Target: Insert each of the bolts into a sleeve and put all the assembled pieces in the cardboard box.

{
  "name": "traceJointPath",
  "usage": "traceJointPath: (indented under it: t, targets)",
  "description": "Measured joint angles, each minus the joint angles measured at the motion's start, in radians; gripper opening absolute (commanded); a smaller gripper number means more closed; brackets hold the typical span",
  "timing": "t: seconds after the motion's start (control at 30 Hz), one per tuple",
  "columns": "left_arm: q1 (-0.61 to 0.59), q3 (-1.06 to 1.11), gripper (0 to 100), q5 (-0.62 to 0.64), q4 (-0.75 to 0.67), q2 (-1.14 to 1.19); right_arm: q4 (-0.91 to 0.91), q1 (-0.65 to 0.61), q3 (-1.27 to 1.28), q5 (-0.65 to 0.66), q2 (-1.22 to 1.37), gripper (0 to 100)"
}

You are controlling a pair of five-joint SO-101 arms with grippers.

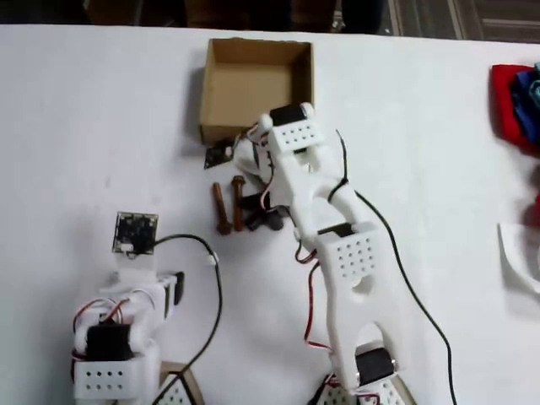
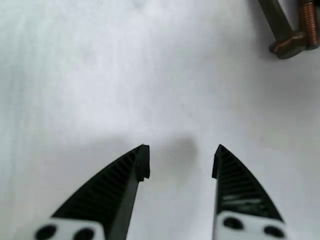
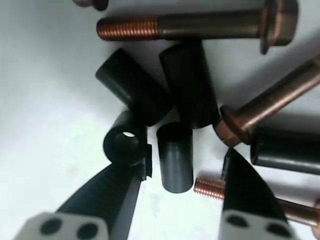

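Right wrist view has the right tool [image 3: 187, 159] released, jaws spread to either side of a black sleeve [image 3: 175, 157] that lies on the tabletop [image 3: 45, 100] between them, unclamped. Just beside one fingertip [image 3: 143, 167] sits a second sleeve [image 3: 125, 143], its bore facing the camera. Beyond these, two more sleeves [image 3: 134, 86] lie touching one another, and a fifth sleeve [image 3: 285, 150] rests past the other finger. Three copper-coloured bolts [image 3: 200, 25] lie around the sleeves, one with its threaded end poking out beside that finger.

In the high view this pile sits just beside the near wall of the cardboard box [image 1: 253, 84], with a pair of bolts [image 1: 222, 207] lying side by side next to it.

The left tool [image 2: 180, 160] is released too, jaws apart over bare tabletop, with two bolts well beyond it.
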Motion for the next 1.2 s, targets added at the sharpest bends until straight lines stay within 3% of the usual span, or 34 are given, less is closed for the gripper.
traceJointPath:
  t: [0.07,0.13,0.37,0.63,0.77,0.93,1.2]
  targets:
    - [0.000,0.000,22,0.000,0.000,0.000,0.000,0.003,0.002,0.000,0.000,0.2]
    - [0.000,0.000,22,0.000,0.000,0.000,0.000,0.003,0.012,0.000,0.000,3.8]
    - [0.000,0.000,22,0.000,0.000,0.000,0.003,0.003,0.005,-0.087,0.003,2.0]
    - [0.000,0.000,22,0.000,0.000,0.000,0.008,0.041,-0.187,-0.430,-0.009,2.0]
    - [0.000,0.000,22,0.000,0.000,0.000,0.008,0.094,-0.198,-0.483,-0.120,2.0]
    - [0.000,0.000,22,0.000,0.000,0.000,0.008,0.130,-0.052,-0.491,-0.339,2.0]
    - [0.000,0.000,22,0.000,0.000,0.000,0.009,0.253,0.420,-0.491,-0.875,2.0]
